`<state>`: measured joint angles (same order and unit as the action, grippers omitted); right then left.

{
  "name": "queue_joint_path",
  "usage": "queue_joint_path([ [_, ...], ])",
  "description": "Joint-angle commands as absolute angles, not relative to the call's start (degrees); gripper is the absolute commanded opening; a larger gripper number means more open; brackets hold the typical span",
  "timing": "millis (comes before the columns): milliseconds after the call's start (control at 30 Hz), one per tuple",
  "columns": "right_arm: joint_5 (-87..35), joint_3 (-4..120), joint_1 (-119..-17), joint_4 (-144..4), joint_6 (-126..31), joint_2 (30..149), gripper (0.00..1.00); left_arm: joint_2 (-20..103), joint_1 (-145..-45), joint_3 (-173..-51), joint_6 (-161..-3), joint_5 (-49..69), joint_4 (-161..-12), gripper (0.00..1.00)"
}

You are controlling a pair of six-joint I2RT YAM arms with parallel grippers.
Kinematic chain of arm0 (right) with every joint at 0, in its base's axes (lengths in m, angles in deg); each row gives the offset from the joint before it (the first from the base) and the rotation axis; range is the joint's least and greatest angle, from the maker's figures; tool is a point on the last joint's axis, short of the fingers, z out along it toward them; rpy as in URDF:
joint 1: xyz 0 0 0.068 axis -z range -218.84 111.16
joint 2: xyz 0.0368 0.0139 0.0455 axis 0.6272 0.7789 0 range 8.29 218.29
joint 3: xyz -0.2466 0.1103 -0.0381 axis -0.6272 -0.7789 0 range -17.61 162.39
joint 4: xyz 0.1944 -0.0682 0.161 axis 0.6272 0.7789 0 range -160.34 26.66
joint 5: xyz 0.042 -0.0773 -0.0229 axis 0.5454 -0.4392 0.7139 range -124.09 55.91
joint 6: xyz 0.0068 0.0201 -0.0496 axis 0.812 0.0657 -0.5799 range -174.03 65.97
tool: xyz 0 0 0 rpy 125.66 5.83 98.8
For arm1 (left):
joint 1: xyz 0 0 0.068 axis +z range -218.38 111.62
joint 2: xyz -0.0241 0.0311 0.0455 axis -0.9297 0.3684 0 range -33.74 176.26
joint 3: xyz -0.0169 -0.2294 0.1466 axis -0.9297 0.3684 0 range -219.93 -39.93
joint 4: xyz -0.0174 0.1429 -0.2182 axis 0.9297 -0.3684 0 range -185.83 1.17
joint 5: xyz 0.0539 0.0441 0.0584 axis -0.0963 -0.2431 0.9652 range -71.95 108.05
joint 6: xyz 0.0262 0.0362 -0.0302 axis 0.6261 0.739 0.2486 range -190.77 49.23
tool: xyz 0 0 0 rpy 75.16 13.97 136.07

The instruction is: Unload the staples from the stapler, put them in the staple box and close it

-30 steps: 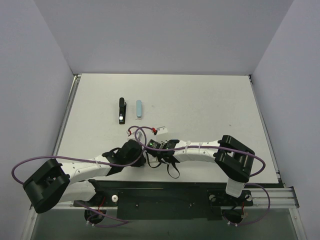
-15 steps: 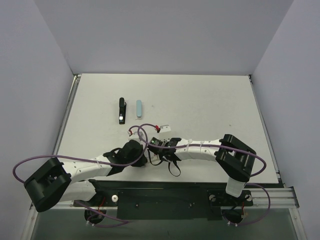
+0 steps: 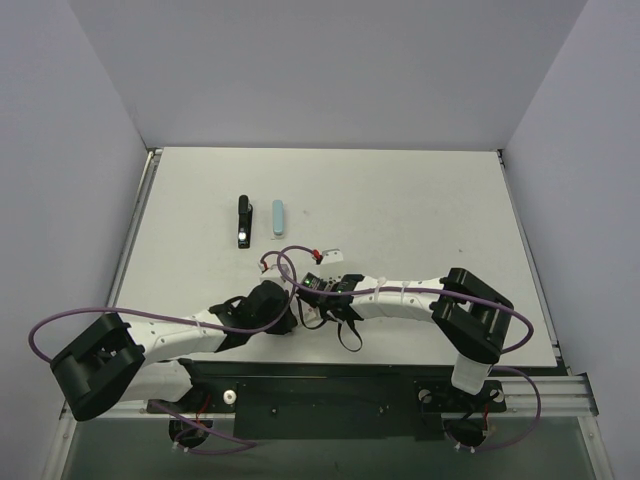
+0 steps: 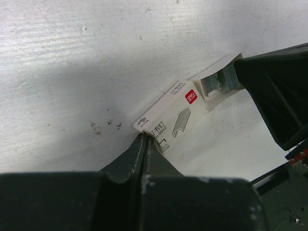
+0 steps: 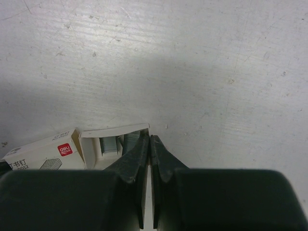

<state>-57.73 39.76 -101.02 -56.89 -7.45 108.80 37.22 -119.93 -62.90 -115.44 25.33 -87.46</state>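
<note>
Stapler (image 3: 242,220), black, slim and with a pale glint near its closer end, is lying flat on the white scuffed tabletop (image 4: 72,72), well beyond both grippers and off to their left, with a light blue oblong piece (image 3: 278,217) lying just beside it; only the overhead view is showing these two. The wrist views are showing what the arms are hiding from above: a small white cardboard staple box (image 4: 178,110) with a red logo and a printed staple drawing, its inner tray sliding out at one end and exposing grey metal staple strips (image 4: 219,82). The left gripper (image 4: 144,137) is keeping its dark fingers pressed together, tips resting on the box's near edge; whether card is nipped between them is not showing. The right gripper (image 5: 149,139) is likewise pressed together, tips touching the open tray's rim. Since a second ago both wrists are sitting slightly farther to the right, while stapler and blue piece are lying unmoved.
</note>
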Motion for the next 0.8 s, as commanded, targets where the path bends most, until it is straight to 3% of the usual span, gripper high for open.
queue_joint_path([
  [0, -58.5, 38.9, -100.2, -55.1, -7.3, 107.5, 0.00, 38.6, -121.5, -63.8, -113.5, 24.5, -89.7, 0.00],
  [767, -58.8, 39.3, -98.7, -55.1, -7.3, 107.4, 0.00, 38.9, -122.6, -63.6, -113.7, 24.9, -89.7, 0.00],
])
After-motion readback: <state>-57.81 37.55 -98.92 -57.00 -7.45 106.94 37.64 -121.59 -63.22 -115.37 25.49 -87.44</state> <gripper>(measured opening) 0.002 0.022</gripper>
